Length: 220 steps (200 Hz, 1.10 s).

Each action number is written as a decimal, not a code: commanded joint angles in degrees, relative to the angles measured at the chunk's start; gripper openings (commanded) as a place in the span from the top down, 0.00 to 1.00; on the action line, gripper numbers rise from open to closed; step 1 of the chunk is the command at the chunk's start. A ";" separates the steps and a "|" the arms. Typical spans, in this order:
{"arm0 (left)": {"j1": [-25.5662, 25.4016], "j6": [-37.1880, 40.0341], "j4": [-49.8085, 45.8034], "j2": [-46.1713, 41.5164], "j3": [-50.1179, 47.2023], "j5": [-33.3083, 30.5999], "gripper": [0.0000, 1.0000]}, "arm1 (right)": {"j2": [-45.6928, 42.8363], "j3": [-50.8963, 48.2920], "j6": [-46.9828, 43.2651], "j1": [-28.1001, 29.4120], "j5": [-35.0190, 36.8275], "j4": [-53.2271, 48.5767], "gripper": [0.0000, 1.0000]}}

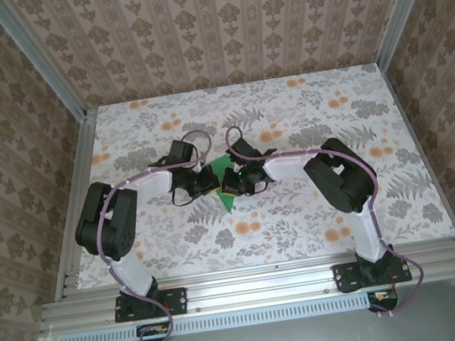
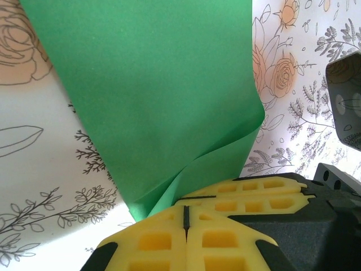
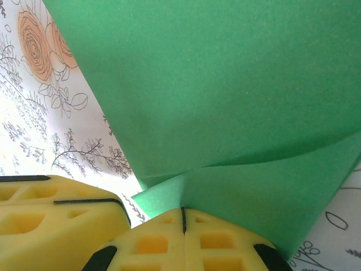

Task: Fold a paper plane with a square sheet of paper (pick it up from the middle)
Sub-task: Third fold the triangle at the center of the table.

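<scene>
Nearest the left wrist camera, the left gripper (image 2: pixel 185 226) has its yellow fingers pressed together on a raised ridge of the square sheet of paper (image 2: pixel 152 96). The right gripper (image 3: pixel 183 223) is pinched shut on the same ridge, just beside it. The two pairs of pads nearly touch. From above, the sheet lies at the middle of the floral tabletop (image 1: pixel 319 217), between the two wrists, with one sharp corner pointing toward the arm bases. It looks featherweight, thin and limp. It buckles into a soft fold at the pinch instead of holding flat, so it will likely crease wherever it is squeezed and could tear if the arms pull apart. The foam pads should hold the matt surface without slipping. The middle ridge seems the right hold, since it leaves all four edges and corners free for folding. Beyond the paper the tabletop is bare on every side, giving wide room to lift and swing. The rails (image 1: pixel 79 200) at the sides and the papered walls (image 1: pixel 216 28) at the back stand well apart from the work.
</scene>
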 commanded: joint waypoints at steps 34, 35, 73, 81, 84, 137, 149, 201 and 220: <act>-1.21 -0.46 -4.56 1.23 0.20 -3.30 0.99 | 3.22 -1.44 -0.44 -0.16 3.59 -5.75 0.98; -1.21 -0.50 -4.47 1.23 0.20 -3.29 0.99 | 3.24 -1.44 -0.36 -0.16 3.64 -5.76 0.98; -1.43 -0.55 -4.01 1.67 0.45 -2.17 0.99 | 3.38 -1.26 -0.32 -0.16 3.57 -5.93 0.98; -1.39 -0.55 -4.20 1.82 0.61 -2.23 0.99 | 3.44 -1.18 -0.36 -0.16 3.61 -6.02 0.98; -1.39 -0.55 -4.22 1.89 0.63 -2.23 0.99 | 3.51 -1.17 -0.31 -0.16 3.57 -5.99 0.98; -1.39 -0.74 -5.59 3.88 0.98 -3.94 1.00 | 2.99 -1.35 -0.22 -0.21 2.96 -5.32 0.98; -1.39 -0.89 -6.21 4.29 1.34 -4.61 1.00 | 2.60 -1.60 -0.29 -0.24 2.26 -4.34 0.98; -1.65 -0.88 -8.60 5.66 1.69 -7.05 1.00 | 0.05 -3.28 -0.47 -0.75 -1.75 1.72 0.96; -1.80 -0.81 -9.20 5.71 1.54 -7.79 1.00 | -1.34 -3.74 -1.00 -1.26 -4.02 4.29 0.94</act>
